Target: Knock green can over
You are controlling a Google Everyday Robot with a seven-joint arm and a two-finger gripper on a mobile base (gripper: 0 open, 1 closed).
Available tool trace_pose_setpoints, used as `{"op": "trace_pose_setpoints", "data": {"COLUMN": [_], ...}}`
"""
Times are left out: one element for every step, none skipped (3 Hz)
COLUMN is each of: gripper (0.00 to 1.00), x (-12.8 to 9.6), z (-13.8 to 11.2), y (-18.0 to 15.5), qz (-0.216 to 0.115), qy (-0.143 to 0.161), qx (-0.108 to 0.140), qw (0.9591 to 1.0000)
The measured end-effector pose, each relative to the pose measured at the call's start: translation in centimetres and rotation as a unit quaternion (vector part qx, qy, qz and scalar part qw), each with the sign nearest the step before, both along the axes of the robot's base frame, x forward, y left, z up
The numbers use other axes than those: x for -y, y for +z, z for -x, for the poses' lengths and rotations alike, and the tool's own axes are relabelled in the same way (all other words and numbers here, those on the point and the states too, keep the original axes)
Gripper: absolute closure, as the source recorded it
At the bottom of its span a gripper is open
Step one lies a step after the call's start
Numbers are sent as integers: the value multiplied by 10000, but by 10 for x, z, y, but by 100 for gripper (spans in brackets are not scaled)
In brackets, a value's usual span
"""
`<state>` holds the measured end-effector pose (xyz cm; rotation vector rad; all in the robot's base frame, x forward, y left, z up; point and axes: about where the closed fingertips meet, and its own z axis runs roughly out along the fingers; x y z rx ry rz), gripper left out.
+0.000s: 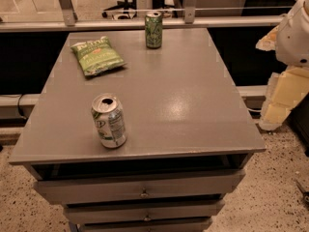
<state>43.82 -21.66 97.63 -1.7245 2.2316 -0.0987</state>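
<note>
The green can (153, 29) stands upright at the far edge of the grey table top (193, 91), slightly right of centre. It is slim, mottled green, with a silver top rim. My arm (294, 33) is folded off the table's right side, with its white shell at the upper right and pale yellowish parts below. The gripper (280, 105) sits among those pale parts, beside the table's right edge, low and far from the green can. It holds nothing that I can see.
A white-and-silver can (109, 120) with green marks stands upright near the front left. A flat green chip bag (97, 56) lies at the far left. The table has drawers (140, 190) below. A rail (145, 23) runs behind it.
</note>
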Motion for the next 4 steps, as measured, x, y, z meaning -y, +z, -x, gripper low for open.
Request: {"op": "trace_pose_setpoints", "data": {"gripper": [0,0,0,0], "x": [-1,-8,-20,-36], "z": [-4,-23,-73,-144], "y": [-1,-9,-21,-29], "qz": [-6,-34,-263,-684], "qy": [25,147,288,250], "qx": [25,120,375,880], "qw": [10000,9998,9985,9935]}}
